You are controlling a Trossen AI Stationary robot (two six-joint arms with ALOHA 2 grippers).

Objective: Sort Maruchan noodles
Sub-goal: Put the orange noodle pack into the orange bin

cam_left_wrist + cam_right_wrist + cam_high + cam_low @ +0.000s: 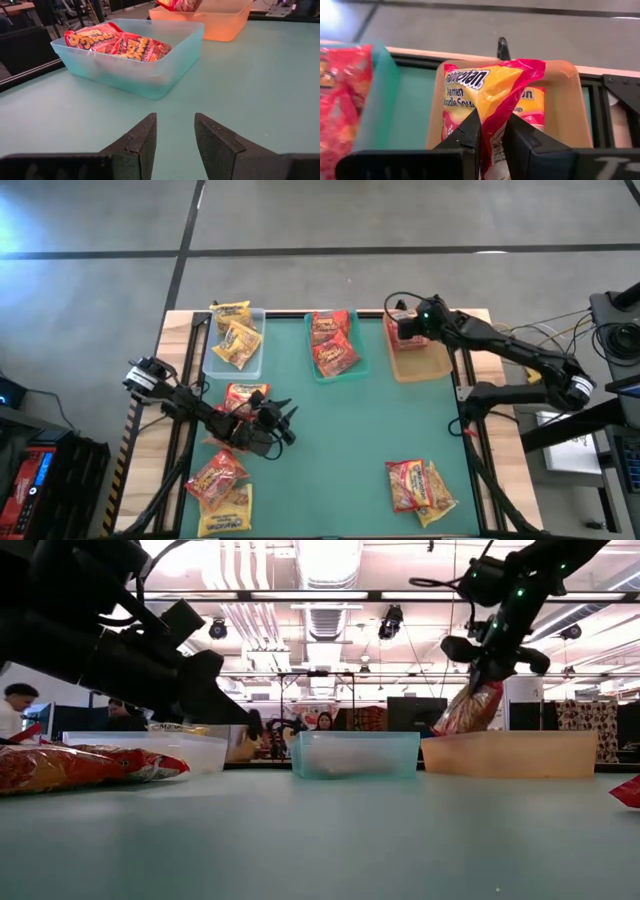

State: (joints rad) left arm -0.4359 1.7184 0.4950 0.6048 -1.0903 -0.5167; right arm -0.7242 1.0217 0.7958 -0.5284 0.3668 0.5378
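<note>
My right gripper [405, 330] is at the table's far right, above the tan tray [420, 365], shut on a yellow-and-red Maruchan noodle packet [485, 92]. My left gripper [285, 425] hovers low over the mat left of centre. It is open, with only bare table between its fingers [175, 125], and it points rightward across the mat. Red packets [332, 345] lie in the teal tray and yellow ones [235, 335] in the clear tray [250, 365]. Loose packets lie flat on the mat at the near left [220, 480], beside the left gripper [245, 395] and at the near right [420, 485]. My right gripper pinches a crinkled stretch of the packet's wrapper [492, 112] between its two fingers, coming slanting down from above. The packet [470, 708] hangs tilted below the fingers. Its lower end dips behind the tan tray's wall, and I cannot tell whether it rests inside.
The three trays stand in a row along the table's far edge. The mat's middle [380, 415] lies bare between the left and right piles of packets. Black frame rails run along the table's left and right sides. People and desks show in the room beyond.
</note>
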